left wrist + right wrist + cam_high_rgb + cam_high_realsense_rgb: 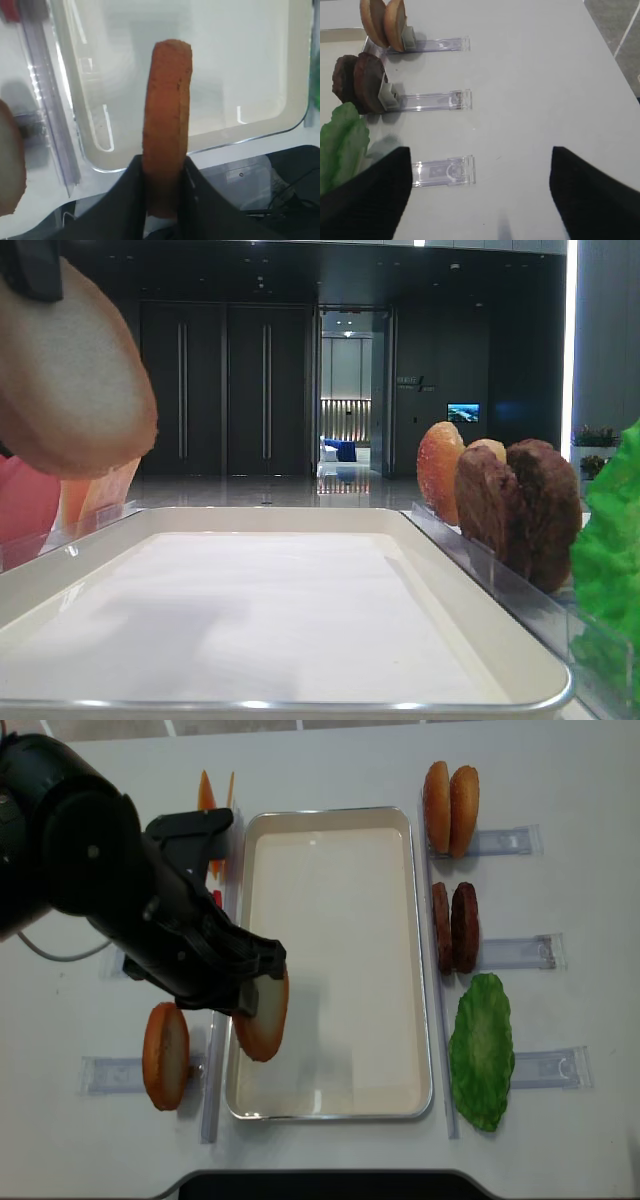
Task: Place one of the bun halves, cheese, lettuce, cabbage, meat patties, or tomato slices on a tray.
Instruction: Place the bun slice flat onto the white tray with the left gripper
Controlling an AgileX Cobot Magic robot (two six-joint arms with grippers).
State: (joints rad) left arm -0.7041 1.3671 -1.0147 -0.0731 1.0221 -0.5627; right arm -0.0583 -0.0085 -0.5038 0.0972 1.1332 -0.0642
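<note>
The left gripper (162, 172) is carrying a bun half (263, 1012) on edge, its fingers (131, 186) pinching the bun's rim, above the near-left corner of the empty tray (424, 960). Placement is under way; lowering and letting go appear next. The right gripper (480, 187) is idling, fingers spread, over the counter (535, 75).

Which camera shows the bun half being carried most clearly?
The overhead realsense view: the bun half shows whole, over the tray. The left wrist view sees it edge-on, the low front view only part, and the right wrist view misses it.
</note>
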